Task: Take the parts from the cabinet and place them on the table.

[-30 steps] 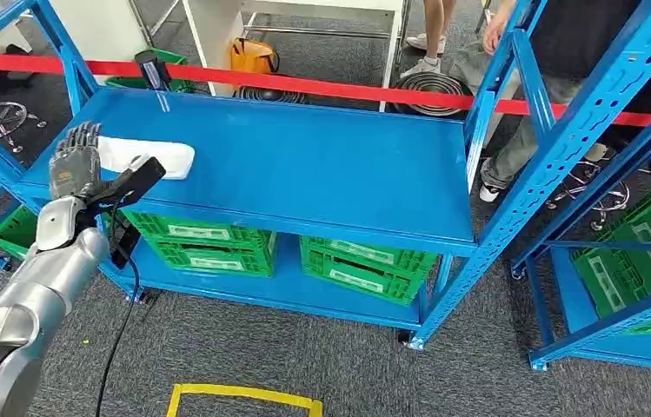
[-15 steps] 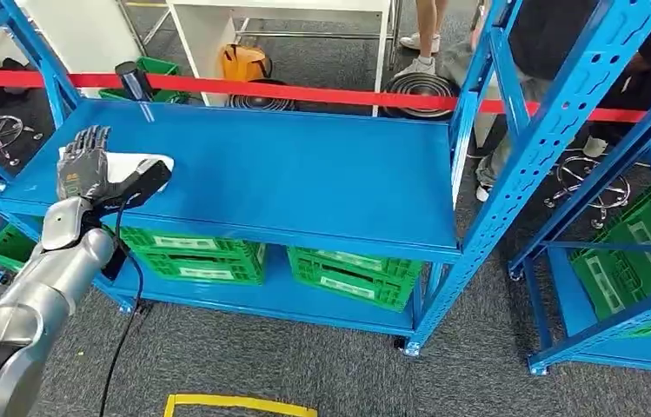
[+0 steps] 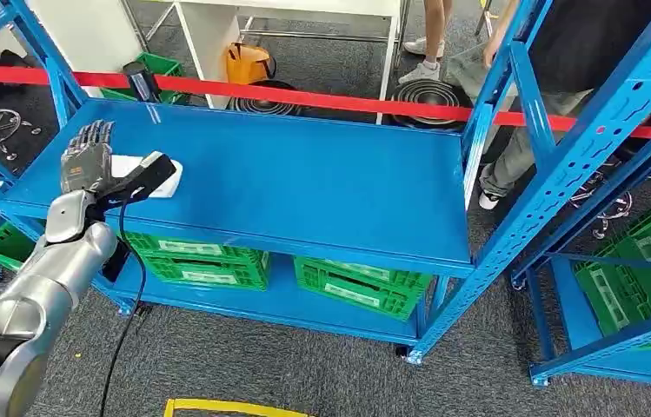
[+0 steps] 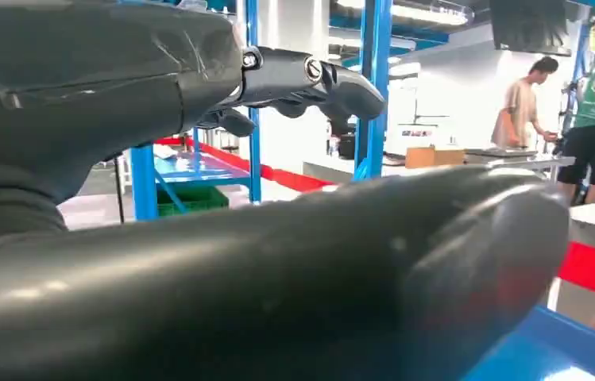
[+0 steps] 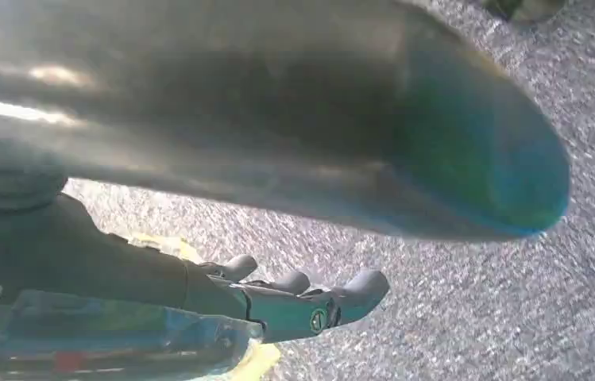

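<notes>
A flat white part (image 3: 130, 164) lies at the left end of the blue shelf (image 3: 304, 182) of the cabinet. My left hand (image 3: 87, 161) is raised at that end, fingers straight and spread, with its dark wrist camera stretched across the near side of the part and hiding some of it. Nothing is gripped; in the left wrist view the thumb (image 4: 278, 286) and fingers (image 4: 310, 79) stand apart with air between them. My right hand (image 5: 302, 305) hangs over grey carpet in the right wrist view, fingers loosely extended and holding nothing.
Green crates (image 3: 200, 256) (image 3: 361, 282) sit on the lower shelf. A black device (image 3: 143, 82) stands at the shelf's back left, before a red tape (image 3: 322, 97). Blue uprights (image 3: 548, 165) and a second rack (image 3: 634, 269) stand right, with a person (image 3: 582, 52) behind. Yellow floor marking (image 3: 217, 407) lies near me.
The camera has shifted a little, so the whole scene has moved. My left hand has gone slightly forward, and its wrist camera now covers more of the white part.
</notes>
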You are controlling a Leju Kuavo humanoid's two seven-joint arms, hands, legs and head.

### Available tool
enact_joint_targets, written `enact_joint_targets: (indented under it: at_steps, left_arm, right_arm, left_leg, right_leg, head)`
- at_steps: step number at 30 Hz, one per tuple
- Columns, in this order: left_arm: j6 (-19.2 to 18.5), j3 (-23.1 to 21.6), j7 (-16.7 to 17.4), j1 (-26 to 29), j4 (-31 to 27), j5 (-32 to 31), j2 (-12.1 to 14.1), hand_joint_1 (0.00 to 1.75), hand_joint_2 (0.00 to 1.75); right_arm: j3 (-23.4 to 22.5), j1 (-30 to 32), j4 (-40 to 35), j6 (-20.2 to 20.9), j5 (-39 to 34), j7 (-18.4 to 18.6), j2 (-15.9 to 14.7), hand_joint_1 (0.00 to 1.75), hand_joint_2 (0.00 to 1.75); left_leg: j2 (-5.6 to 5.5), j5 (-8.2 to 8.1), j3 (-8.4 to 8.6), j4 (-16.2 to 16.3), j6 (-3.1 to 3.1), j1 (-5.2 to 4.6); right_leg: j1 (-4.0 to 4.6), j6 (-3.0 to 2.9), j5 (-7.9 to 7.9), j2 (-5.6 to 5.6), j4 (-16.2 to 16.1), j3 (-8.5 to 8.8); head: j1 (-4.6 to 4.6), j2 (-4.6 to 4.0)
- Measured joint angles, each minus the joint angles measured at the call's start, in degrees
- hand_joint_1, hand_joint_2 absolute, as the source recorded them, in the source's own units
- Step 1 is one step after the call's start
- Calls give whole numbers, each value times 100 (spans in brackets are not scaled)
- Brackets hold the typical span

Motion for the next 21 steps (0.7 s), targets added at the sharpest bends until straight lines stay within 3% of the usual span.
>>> enact_joint_targets:
  at_steps: [1, 3, 5, 6, 7, 9, 10, 11, 12, 13, 15, 16, 17, 18, 21]
  left_arm:
    - [-4, 0, 41, -3, 0, 17, 6, 0, 0]
    - [-22, 2, 131, 3, 15, 72, 28, 0, 0]
    - [-24, 4, 177, 6, 35, 109, 42, 0, 0]
    - [-24, 4, 192, 5, 35, 109, 64, 0, 0]
    - [-28, 5, 225, 5, 37, 107, 72, 0, 0]
    - [-31, 9, 352, 7, 52, 101, 92, 0, 0]
    - [-35, 15, 424, 34, 74, 101, 101, 0, 0]
    - [-46, 22, 479, 66, 87, 98, 105, 0, 0]
    - [-55, 33, 531, 99, 105, 94, 118, 0, 0]
    - [-55, 37, 555, 111, 118, 94, 127, 0, 0]
    - [-55, 46, 581, 99, 125, 92, 166, 0, 0]
    - [-57, 52, 596, 88, 127, 92, 185, 0, 0]
    - [-61, 61, 607, 82, 129, 88, 203, 0, 0]
    - [-63, 66, 621, 73, 131, 77, 212, 0, 0]
    - [-105, 85, 667, 70, 138, 39, 230, 0, 0]
  right_arm:
    - [0, -2, 4, 0, 0, -9, 5, 0, 0]
    - [2, -10, 15, 0, -11, -11, 5, 0, 0]
    - [4, -3, 22, 0, -11, -19, 4, 0, 0]
    - [4, -6, 24, 0, -11, -24, 4, 0, 0]
    - [4, -5, 26, 0, -13, -24, 0, 0, 0]
    - [4, -18, 28, 0, -15, -24, 0, 0, 0]
    - [4, -22, 31, 0, -15, -24, 2, 0, 0]
    - [4, -21, 33, 0, -15, -24, 4, 0, 0]
    - [4, -21, 35, 0, -15, -24, 9, 0, 0]
    - [4, -20, 39, 0, -17, -22, 9, 0, 0]
    - [4, -25, 44, -4, -24, -22, 9, 0, 0]
    - [4, -24, 44, -5, -26, -22, 17, 0, 0]
    - [7, -32, 44, -7, -32, -22, 40, 0, 0]
    - [7, -28, 46, -15, -35, -22, 26, 0, 0]
    - [15, -16, 48, -22, -35, -20, 37, 0, 0]
  left_leg:
    - [-2, -58, -22, 66, -52, -17]
    - [-2, -129, -55, 131, -116, -44]
    - [4, -155, -33, 131, -150, -13]
    - [6, -198, -48, 150, -179, 15]
    - [9, -287, -100, 292, -210, 25]
    - [10, -629, -467, 1042, -262, 32]
    - [12, -839, -797, 1630, -286, 33]
    - [11, -894, -993, 1939, -290, 34]
    - [11, -815, -1098, 2014, -281, 34]
    - [12, -611, -1050, 1799, -257, 33]
    - [10, -4, -634, 807, -169, 26]
    - [9, 189, -431, 339, -92, 1]
    - [21, 105, -331, 281, -52, -36]
    - [20, 89, -328, 225, -34, -58]
    - [17, 120, -269, 114, 28, -64]
  right_leg:
    - [-13, -10, 72, -39, -315, 119]
    - [26, -173, 32, -3, -269, 163]
    - [50, -248, 11, 6, -268, 166]
    - [-8, -287, 12, 8, -281, 204]
    - [2, -310, -5, 17, -281, 230]
    - [12, -357, -37, 19, -281, 273]
    - [20, -383, -57, 21, -280, 289]
    - [30, -399, -70, 24, -280, 304]
    - [35, -416, -87, 32, -279, 326]
    - [45, -408, -107, 47, -279, 354]
    - [72, -399, -155, 62, -281, 434]
    - [67, -391, -174, 67, -294, 455]
    - [134, -365, -185, 73, -286, 443]
    - [94, -355, -182, 73, -288, 420]
    - [114, -246, -183, 62, -346, 455]
  head:
    - [4, 0]
    - [-11, 0]
    - [-7, 0]
    - [-9, 0]
    - [-13, 0]
    - [-15, 0]
    - [-20, 0]
    - [-18, 0]
    - [-20, 0]
    - [-20, 0]
    - [-20, 0]
    - [-15, 0]
    - [0, 0]
    - [-18, 0]
    - [-11, 0]
